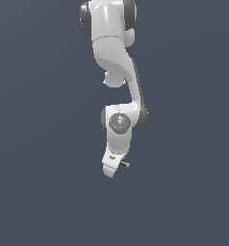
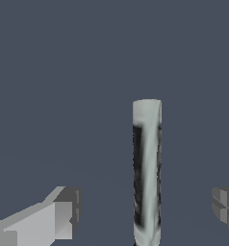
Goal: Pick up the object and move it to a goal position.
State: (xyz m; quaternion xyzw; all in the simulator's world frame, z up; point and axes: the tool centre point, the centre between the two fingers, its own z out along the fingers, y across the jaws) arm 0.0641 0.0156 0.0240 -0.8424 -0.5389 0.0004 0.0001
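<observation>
We see the rod [image 2: 146,173] between the spread fingers [image 2: 63,218] of the gripper [image 2: 145,214], untouched, about midway, its long axis crossing the line joining both fingers

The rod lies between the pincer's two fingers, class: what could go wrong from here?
1. In the wrist view the rod sits about midway between the fingers, but closing may still push it aside.
2. It is thin against the pincer; a weak grasp might let it slip.
</observation>
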